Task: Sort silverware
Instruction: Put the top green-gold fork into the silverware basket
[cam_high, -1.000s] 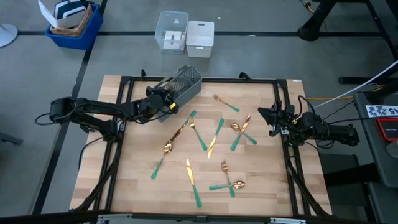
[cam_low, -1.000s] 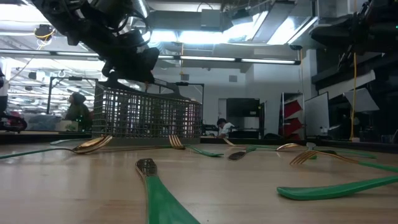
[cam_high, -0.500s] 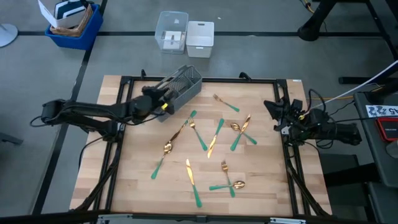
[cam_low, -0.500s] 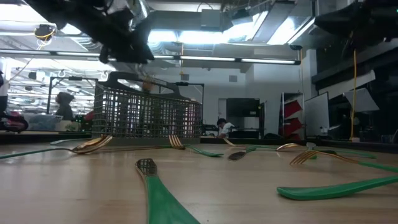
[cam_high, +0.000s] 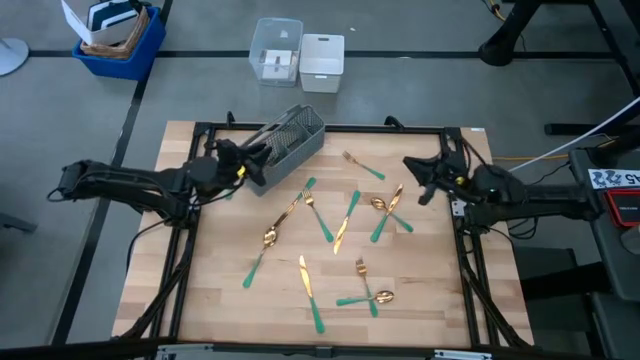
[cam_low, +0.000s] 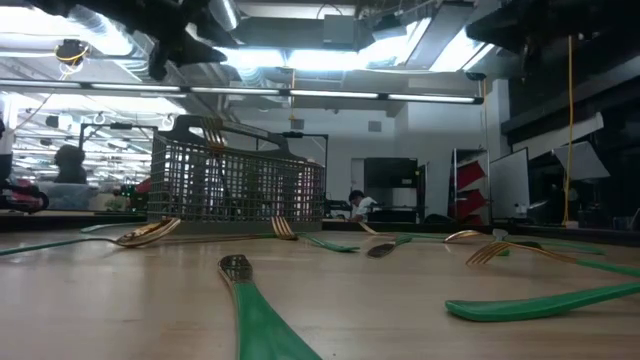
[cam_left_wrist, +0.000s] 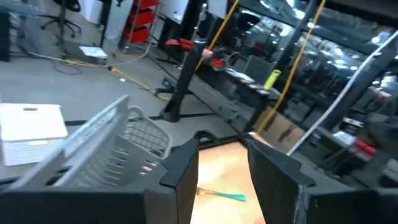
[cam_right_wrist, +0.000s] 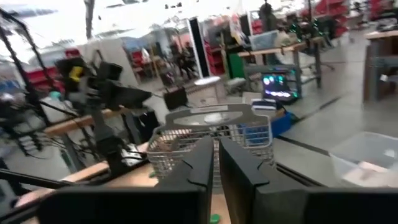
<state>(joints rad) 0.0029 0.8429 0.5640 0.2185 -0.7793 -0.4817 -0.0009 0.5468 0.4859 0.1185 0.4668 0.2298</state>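
Note:
The silverware, gold heads on teal-green handles, lies scattered on the wooden table: a fork (cam_high: 362, 166), a knife (cam_high: 347, 220), a spoon (cam_high: 258, 258) and several more. A grey mesh caddy (cam_high: 290, 135) stands at the far edge. In the low view a gold fork head (cam_low: 213, 130) shows above the caddy's rim. My left gripper (cam_high: 238, 158) hovers open beside the caddy's left end (cam_left_wrist: 106, 149), nothing between its fingers (cam_left_wrist: 183, 168). Over the table's right side my right gripper (cam_high: 414, 174) hangs shut and empty, pointing at the caddy (cam_right_wrist: 211, 140).
Beyond the far edge stand a clear plastic box (cam_high: 276, 50) and a white box (cam_high: 322, 62); a blue bin (cam_high: 115, 40) sits far left. A black frame (cam_high: 200, 135) borders the table. Bare wood lies at the near left (cam_high: 200, 300).
My left gripper has risen and drawn back from above the caddy toward the table's left edge. My right gripper has lifted and gone from the right edge toward the table's middle. The caddy and the scattered silverware have stayed put.

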